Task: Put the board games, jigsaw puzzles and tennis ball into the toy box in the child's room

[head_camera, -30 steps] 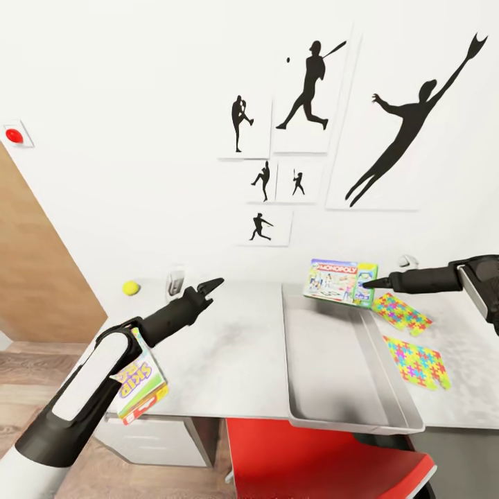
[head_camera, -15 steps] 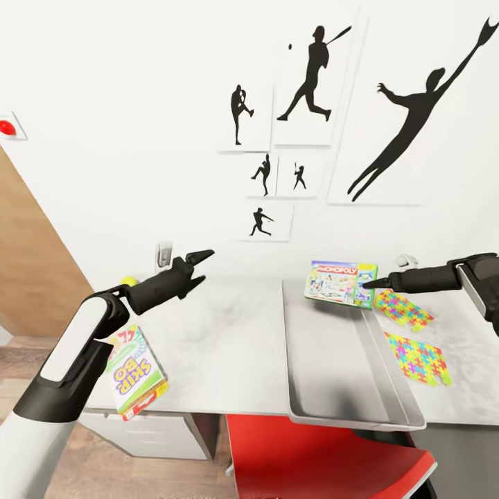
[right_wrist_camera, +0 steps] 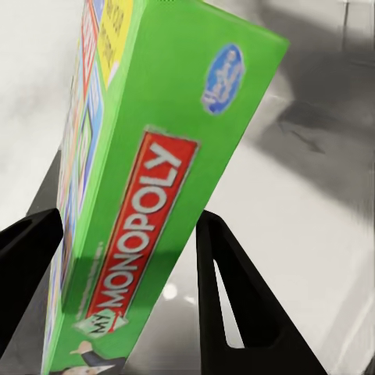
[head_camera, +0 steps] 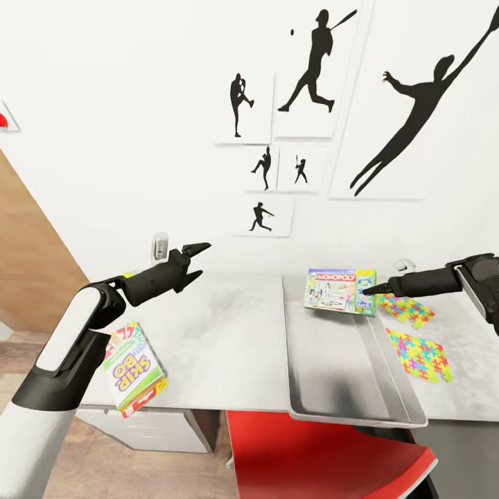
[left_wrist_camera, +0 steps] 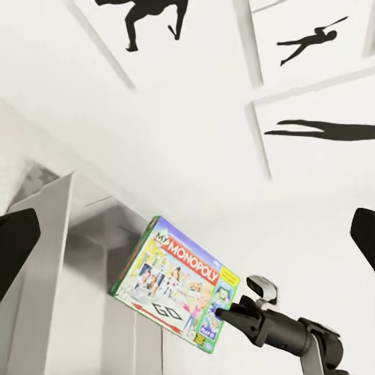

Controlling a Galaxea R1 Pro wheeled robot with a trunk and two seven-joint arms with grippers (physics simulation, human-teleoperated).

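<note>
Head view: two board games (head_camera: 340, 290), two jigsaw puzzles (head_camera: 420, 355); right claw (head_camera: 366, 290) clamps one, left claw (head_camera: 195, 260) apart.

The white-green Monopoly box (head_camera: 339, 290), tilted, hangs over the far end of the grey toy box (head_camera: 326, 367) on the bench (head_camera: 229, 346), with the Skip-Bo box (head_camera: 133, 369) at 9 o'clock and two jigsaw puzzles (head_camera: 419, 355) at 3 o'clock.
</note>
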